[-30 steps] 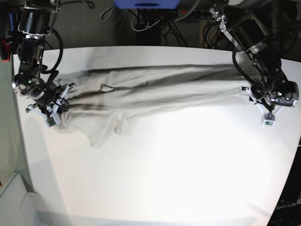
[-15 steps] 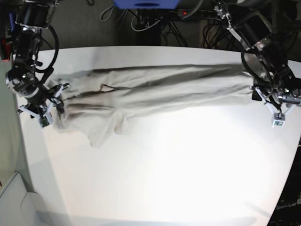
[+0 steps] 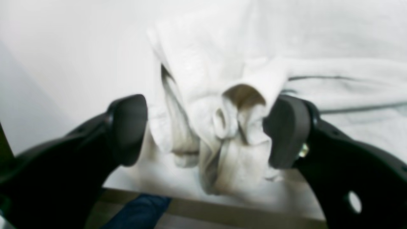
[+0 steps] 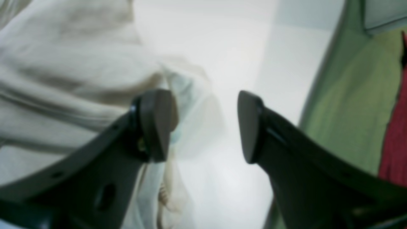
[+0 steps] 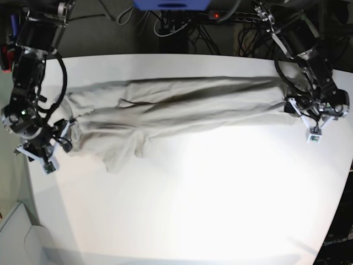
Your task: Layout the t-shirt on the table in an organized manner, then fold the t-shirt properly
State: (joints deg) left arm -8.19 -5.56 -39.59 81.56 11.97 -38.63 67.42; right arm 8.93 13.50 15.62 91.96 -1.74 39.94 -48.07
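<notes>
Dark floor behind the far edge, tangle of black cables [image 5: 182,33] top centre. Blue box [image 5: 172,4] at the top edge, cut off. Red item [image 5: 4,58] at upper left edge, partly hidden. Pale grey bin corner [image 5: 14,234] bottom left. Right wrist view: green surface [image 4: 353,105] at right, red strip [image 4: 396,133] far right, both blurred.

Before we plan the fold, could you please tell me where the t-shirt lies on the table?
In the base view, the t-shirt lies stretched across the far half of the table, reaching from the right gripper at that view's left to the left gripper at its right.
</notes>
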